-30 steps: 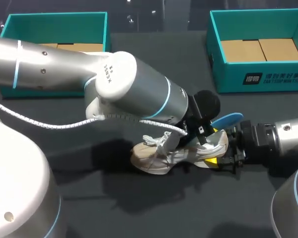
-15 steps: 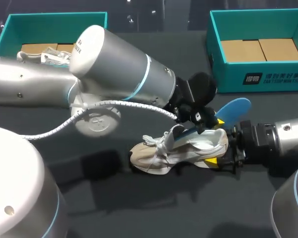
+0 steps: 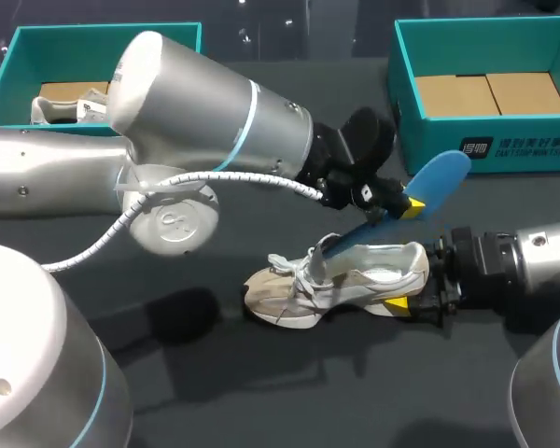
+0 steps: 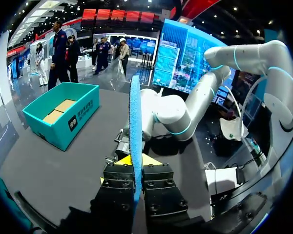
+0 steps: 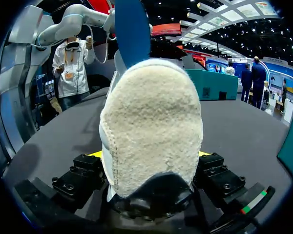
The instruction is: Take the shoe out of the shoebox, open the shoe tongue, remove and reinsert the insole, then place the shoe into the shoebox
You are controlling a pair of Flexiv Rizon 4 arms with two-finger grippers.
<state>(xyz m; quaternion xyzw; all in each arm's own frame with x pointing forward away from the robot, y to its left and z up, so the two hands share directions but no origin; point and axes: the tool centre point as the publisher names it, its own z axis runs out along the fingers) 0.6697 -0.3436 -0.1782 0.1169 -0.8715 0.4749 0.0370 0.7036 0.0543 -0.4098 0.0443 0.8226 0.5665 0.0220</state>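
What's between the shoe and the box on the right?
The blue insole, held by the left gripper, slants up from the shoe toward that box. The head view shows it.

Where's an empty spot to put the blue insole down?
The table is bare in front of the shoe, toward the near edge, and between the left shoebox and right shoebox. It is crowded around the shoe, where the left gripper, insole and right gripper meet.

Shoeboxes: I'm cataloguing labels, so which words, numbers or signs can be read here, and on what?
Right shoebox, front wall: white logo and a row of characters, too small to read.
Left arm, joint cap: faint embossed mark, unreadable.
Shoe and blue insole: no print visible.
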